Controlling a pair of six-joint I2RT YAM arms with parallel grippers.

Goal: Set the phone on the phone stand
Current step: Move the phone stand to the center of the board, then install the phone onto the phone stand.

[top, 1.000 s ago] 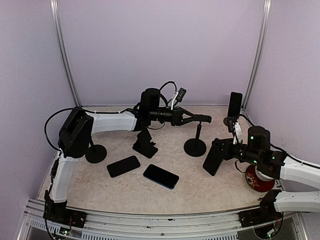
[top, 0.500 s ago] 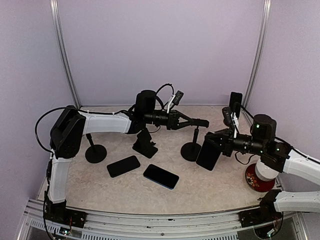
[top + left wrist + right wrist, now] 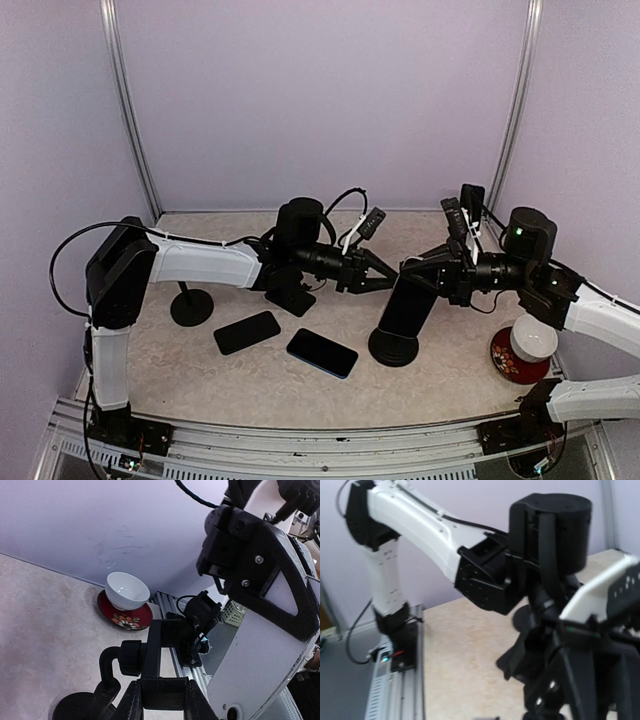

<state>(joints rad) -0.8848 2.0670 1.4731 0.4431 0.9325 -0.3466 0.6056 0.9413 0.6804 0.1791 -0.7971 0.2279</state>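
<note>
Robot lab test cell. Boxed in by plain lilac walls w/ alu. corner posts. Left arm + right arm bolted to extruded alu. rail at near edge, cables exposed, bare electronics board lit beside one base. Marble-look tabletop w/ props: phones, phone stands, bowl on saucer.

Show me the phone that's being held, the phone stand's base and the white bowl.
phone [image 3: 407, 308]: top external view, middle of its dark face.
phone stand [image 3: 395, 352]: top external view, its round base.
white bowl [image 3: 129, 599]: left wrist view, its outer wall.
</note>
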